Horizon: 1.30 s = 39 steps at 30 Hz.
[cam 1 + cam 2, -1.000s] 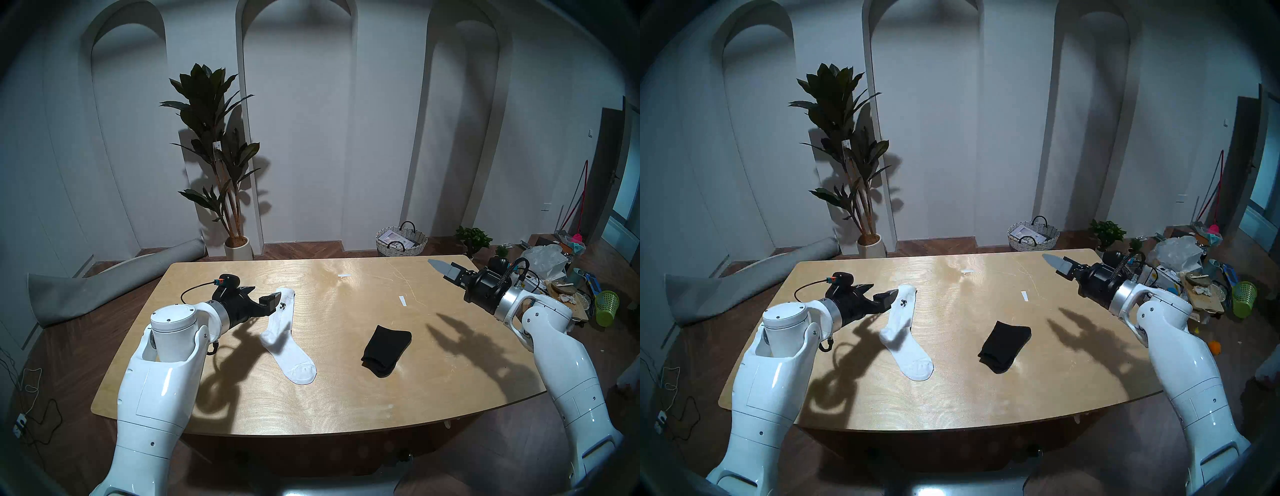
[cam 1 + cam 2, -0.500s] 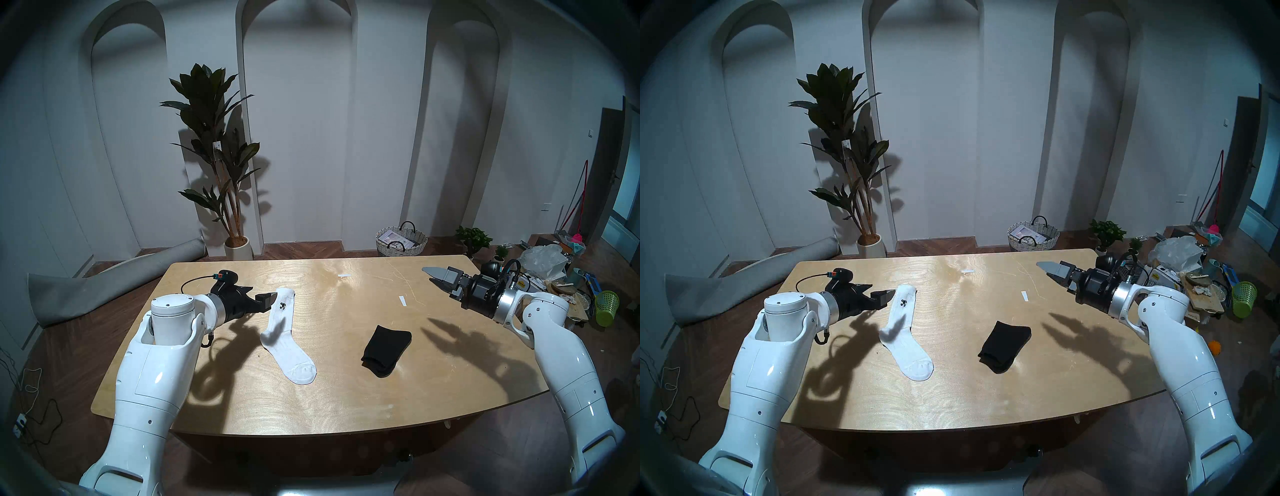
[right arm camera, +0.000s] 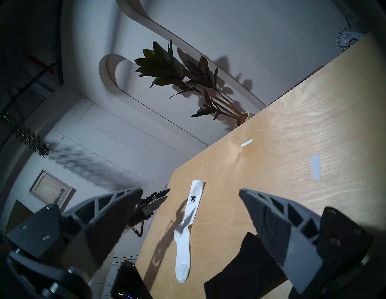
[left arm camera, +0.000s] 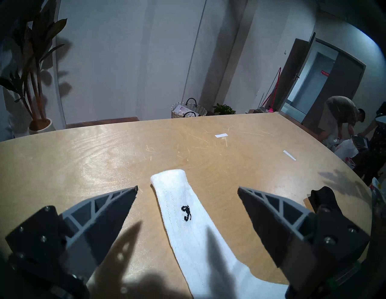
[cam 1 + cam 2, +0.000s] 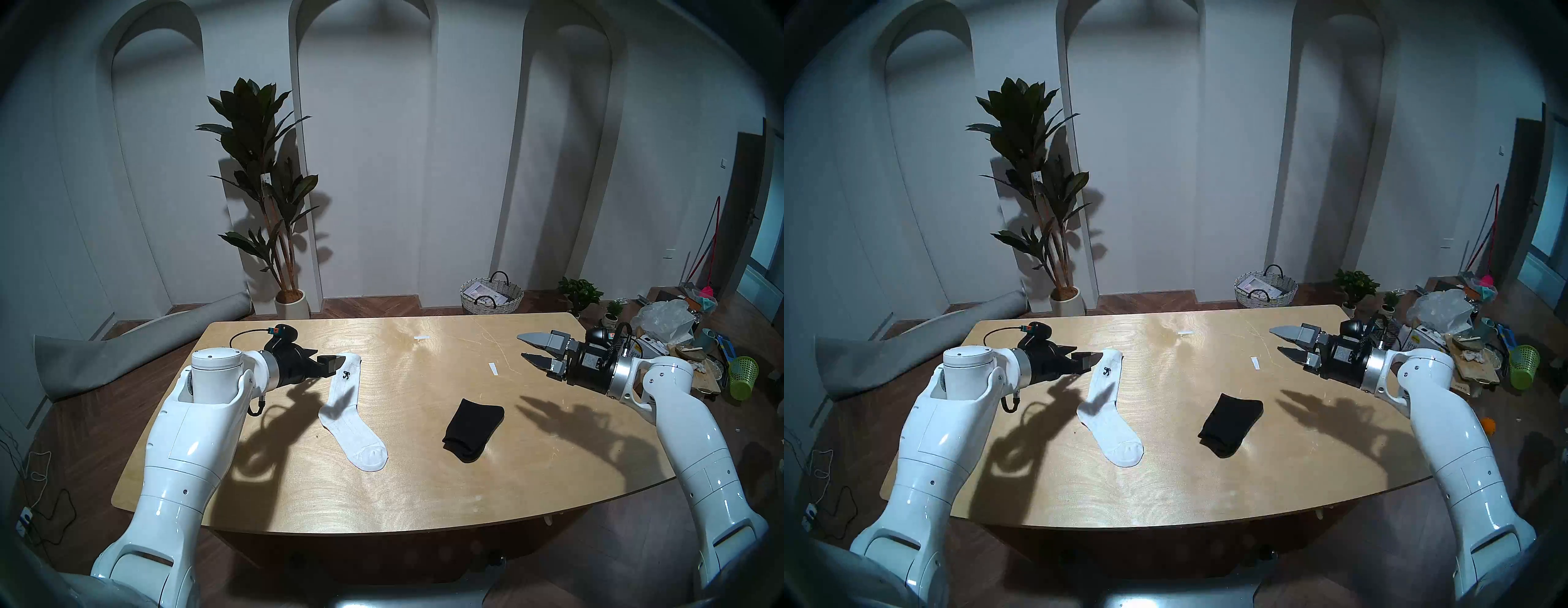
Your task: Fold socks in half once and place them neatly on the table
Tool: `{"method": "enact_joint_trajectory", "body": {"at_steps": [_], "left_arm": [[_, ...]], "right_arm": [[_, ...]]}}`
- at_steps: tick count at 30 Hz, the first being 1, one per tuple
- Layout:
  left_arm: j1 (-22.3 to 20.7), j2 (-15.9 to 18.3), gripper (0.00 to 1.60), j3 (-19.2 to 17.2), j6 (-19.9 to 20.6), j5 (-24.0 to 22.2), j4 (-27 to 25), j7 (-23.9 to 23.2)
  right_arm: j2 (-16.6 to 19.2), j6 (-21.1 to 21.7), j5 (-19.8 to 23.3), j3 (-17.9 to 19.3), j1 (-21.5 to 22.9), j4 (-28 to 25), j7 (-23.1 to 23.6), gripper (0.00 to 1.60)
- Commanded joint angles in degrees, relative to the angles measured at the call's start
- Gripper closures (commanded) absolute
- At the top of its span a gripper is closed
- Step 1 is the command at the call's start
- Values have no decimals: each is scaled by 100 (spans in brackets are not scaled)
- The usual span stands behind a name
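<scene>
Overhead: ribbed white sock with black logo [image 5: 351,409] flat left on pale plywood table [image 5: 407,501]; plain black sock [image 5: 473,429], apparently folded, right of centre. Left wrist: left gripper [image 4: 187,191] spread wide, straddling cuff. Right gripper [image 5: 527,346] gaping, empty, roughly level.

The ribbed white sock with a small black logo [image 5: 348,407] lies on the large pale plywood table [image 5: 424,488], left of centre, cuff toward the far edge (toe toward the near edge). The plain black sock [image 5: 471,429] lies right of it, well apart, folded double.
</scene>
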Motion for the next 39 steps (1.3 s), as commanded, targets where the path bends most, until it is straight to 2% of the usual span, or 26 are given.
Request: {"method": "enact_joint_trajectory", "body": {"at_steps": [1,21,39], "left_arm": [[-552,32,0,45,-2,-89,281,-221],[-1307,30,0,437,44,-187,1543,-665],[-1965,-72,0,745,-25,-197,2571,-920]], "right_arm": [[59,341,329,68,332,41,180,0],[63,341,871,-98,601,346,420,0],[104,341,1272,-375,729,326,592,0]]}}
